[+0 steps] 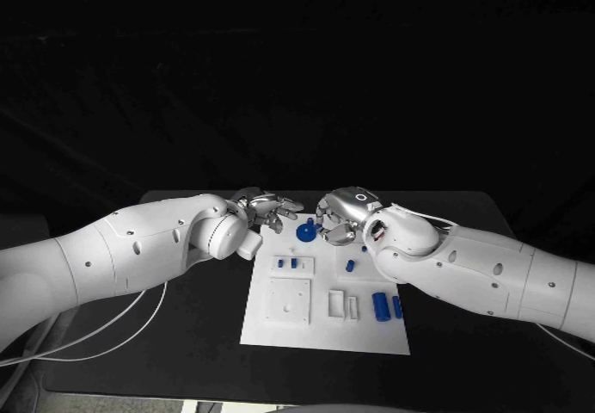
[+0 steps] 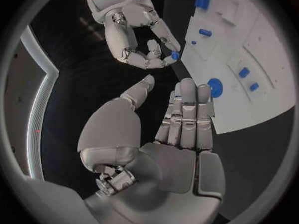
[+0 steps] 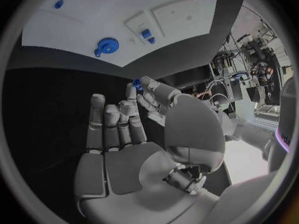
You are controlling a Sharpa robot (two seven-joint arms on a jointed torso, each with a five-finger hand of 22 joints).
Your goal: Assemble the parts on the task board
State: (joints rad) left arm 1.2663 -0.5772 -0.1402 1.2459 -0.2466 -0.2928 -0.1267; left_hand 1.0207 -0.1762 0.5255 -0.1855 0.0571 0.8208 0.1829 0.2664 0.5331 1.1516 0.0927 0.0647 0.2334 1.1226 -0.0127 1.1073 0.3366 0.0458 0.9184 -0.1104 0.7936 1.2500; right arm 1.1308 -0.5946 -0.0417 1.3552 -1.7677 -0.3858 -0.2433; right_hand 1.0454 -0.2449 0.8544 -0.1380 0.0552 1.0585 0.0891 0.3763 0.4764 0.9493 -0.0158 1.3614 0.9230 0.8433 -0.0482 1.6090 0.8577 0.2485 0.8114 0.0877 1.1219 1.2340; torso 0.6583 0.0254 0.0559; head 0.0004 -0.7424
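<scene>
You have the black table [image 1: 477, 344] filling the lower half of the head view, and lying flat on it at the lower centre of the frame is the white task board [image 1: 325, 334], its long side running away from you, with bare black tabletop on either side.

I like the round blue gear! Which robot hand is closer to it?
Right. The right hand hovers just beside the round blue gear, pinching a tiny blue part. The left hand sits a bit farther off, open.
</scene>
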